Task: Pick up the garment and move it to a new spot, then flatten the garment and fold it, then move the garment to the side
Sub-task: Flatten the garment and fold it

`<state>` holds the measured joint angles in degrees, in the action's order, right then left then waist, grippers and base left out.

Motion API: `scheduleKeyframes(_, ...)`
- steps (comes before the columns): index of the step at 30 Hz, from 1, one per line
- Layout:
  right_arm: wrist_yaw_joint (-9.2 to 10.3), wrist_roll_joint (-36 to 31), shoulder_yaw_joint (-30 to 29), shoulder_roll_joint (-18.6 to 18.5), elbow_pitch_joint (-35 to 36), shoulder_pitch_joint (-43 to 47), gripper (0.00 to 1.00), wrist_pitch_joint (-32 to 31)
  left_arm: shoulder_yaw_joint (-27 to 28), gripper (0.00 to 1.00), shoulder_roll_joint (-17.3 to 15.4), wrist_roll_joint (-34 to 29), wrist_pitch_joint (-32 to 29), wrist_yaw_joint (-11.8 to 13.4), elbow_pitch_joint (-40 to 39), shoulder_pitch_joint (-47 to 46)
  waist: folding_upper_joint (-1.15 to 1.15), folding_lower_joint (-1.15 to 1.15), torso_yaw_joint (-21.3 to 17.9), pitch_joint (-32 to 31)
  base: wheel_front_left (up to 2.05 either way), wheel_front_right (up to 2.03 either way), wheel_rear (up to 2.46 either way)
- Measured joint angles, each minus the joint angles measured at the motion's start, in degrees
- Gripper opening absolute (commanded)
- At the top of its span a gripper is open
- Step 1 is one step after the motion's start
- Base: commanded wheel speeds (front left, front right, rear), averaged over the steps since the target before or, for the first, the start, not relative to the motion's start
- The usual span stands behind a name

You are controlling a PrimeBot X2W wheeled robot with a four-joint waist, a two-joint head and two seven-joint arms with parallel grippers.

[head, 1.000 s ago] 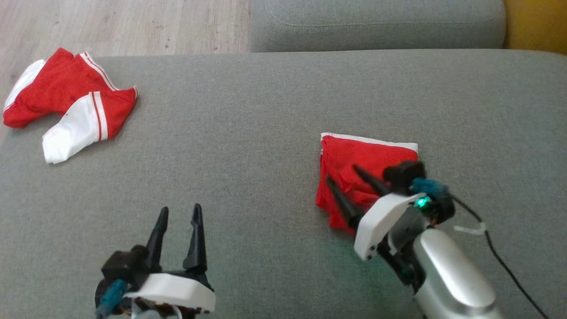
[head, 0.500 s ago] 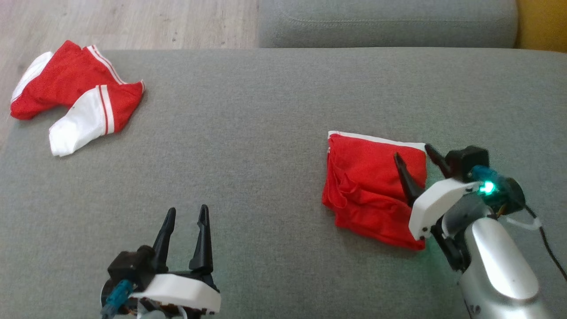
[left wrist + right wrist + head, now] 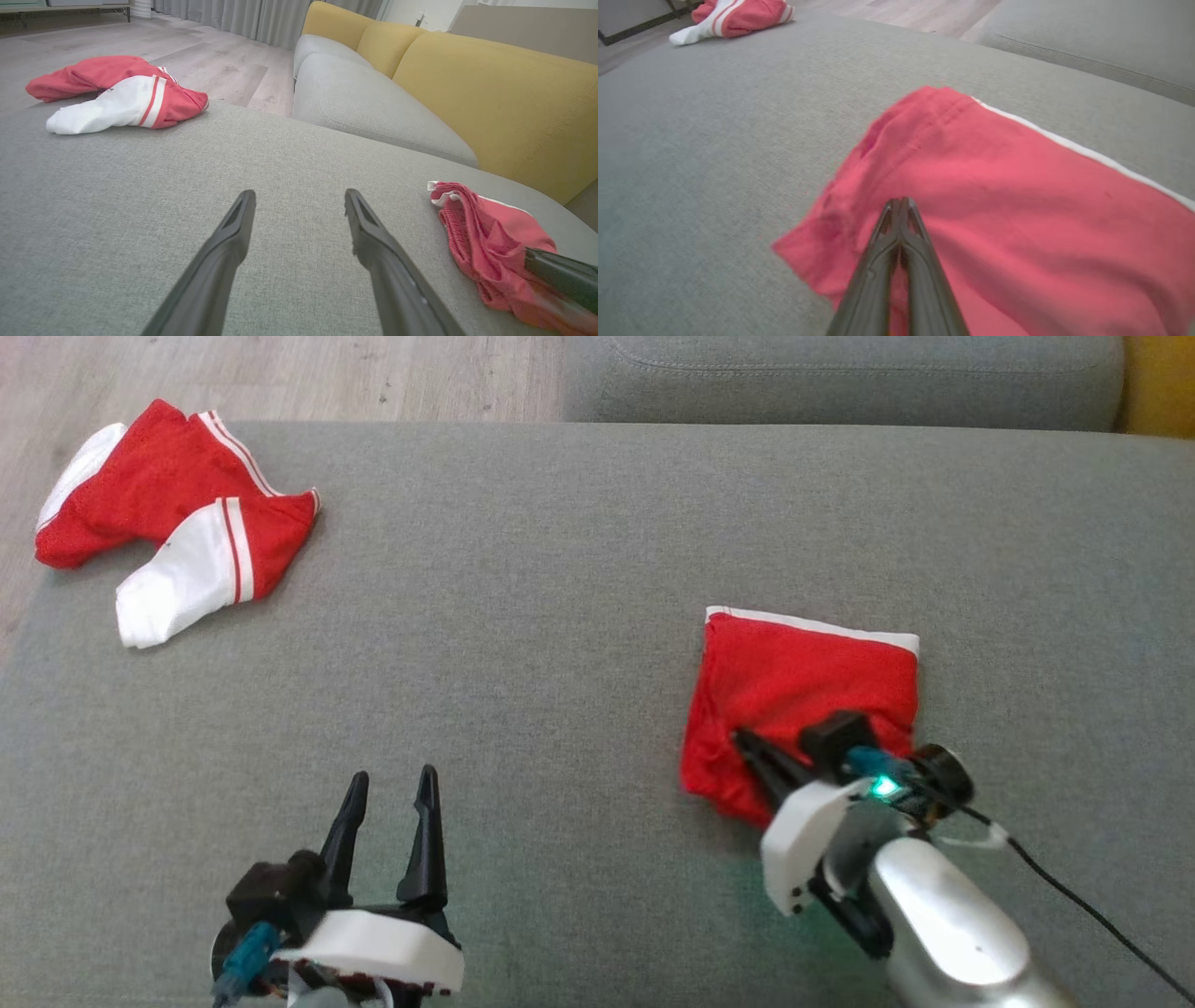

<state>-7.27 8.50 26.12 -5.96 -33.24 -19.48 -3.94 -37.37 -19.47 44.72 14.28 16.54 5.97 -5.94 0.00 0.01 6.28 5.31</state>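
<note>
Right hand (image 3: 743, 740) lies closed over the garment (image 3: 805, 677).

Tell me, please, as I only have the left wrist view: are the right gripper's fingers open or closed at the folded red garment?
Observer: Closed. The right wrist view shows the right gripper with fingers pressed together, tips on the folded red garment.
Operator: Is cloth held?
Observer: The garment lies flat on the couch around the tips; whether any is pinched I cannot tell.
Operator: Where on it?
Observer: In the head view, toward its near left corner, opposite the white trim along the far edge.
</note>
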Motion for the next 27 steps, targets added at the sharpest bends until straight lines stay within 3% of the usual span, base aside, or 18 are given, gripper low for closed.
scheduleKeyframes(9,0.00,6.6,12.2,-0.6,-1.7,-2.3,0.00,-0.4,0.0,1.00,0.0,0.0,0.0,0.0,0.3,-0.1,0.00,0.00,0.2,-0.1,0.00,0.00,0.00)
scheduleKeyframes(17,0.00,9.1,13.7,-1.6,-2.5,-4.5,0.00,2.6,0.4,1.00,0.0,0.0,0.0,0.0,0.3,-0.1,0.00,0.00,-0.3,-0.5,0.00,0.00,0.00)
scheduleKeyframes(19,0.00,9.2,13.1,-1.6,-1.6,-5.2,0.35,3.9,0.5,1.00,0.0,0.0,0.0,0.0,0.3,0.0,0.00,0.00,-0.6,-0.7,0.00,0.00,0.00)
scheduleKeyframes(20,0.00,9.1,12.5,-1.6,-1.0,-5.3,0.71,4.6,0.6,1.00,0.0,0.0,0.0,0.0,0.3,0.0,0.00,0.00,-0.7,-0.8,0.00,0.00,0.00)
scheduleKeyframes(21,0.00,9.1,12.0,-1.6,-0.4,-5.3,1.00,5.4,0.7,1.00,0.0,0.0,0.0,0.1,0.3,0.0,0.00,0.00,-0.9,-1.0,0.00,0.00,0.00)
scheduleKeyframes(27,0.00,7.5,4.6,-1.0,3.3,-4.8,1.00,7.8,1.8,1.00,0.0,-1.0,0.0,0.0,0.4,0.0,0.00,-0.01,-1.9,-2.2,0.00,0.00,0.00)
